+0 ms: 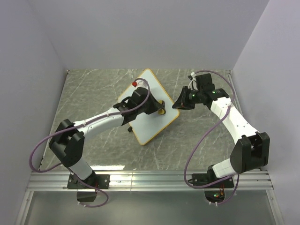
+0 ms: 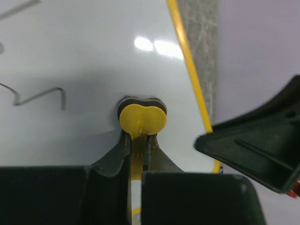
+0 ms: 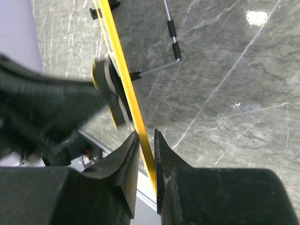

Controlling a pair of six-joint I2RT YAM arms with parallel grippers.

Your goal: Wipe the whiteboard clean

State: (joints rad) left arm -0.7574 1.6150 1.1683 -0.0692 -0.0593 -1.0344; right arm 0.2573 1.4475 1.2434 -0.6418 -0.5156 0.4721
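Left tool (image 2: 139,138): clenched on the stem of a yellow eraser (image 2: 142,119); the eraser's dark pad sits flat against the whiteboard (image 1: 151,129).
Right tool (image 3: 146,136): closed over the whiteboard's orange-yellow rim, one finger on each side of the edge, at the board's right corner.
Whiteboard: mid-tabletop, turned so its corners point far, near, left and right; the left arm reaches across it from the near left.
Board tilt: in the right wrist view the board runs edge-on, with a bent wire leg (image 3: 174,44) with black sleeves behind it over the tabletop (image 1: 93,93). Can't tell how steeply it stands.
Eraser position: on the white face close to the right rim, just beside the right tool.
Scribbles (image 2: 40,96): thin dark angular line on the face to the left of the eraser, apart from it; another faint stroke at the top left of the left wrist view.
Red item (image 1: 135,84): small, at the board's far-left edge next to the left arm's cable; too small to identify.
Tabletop: grey marble pattern, white walls on three sides.
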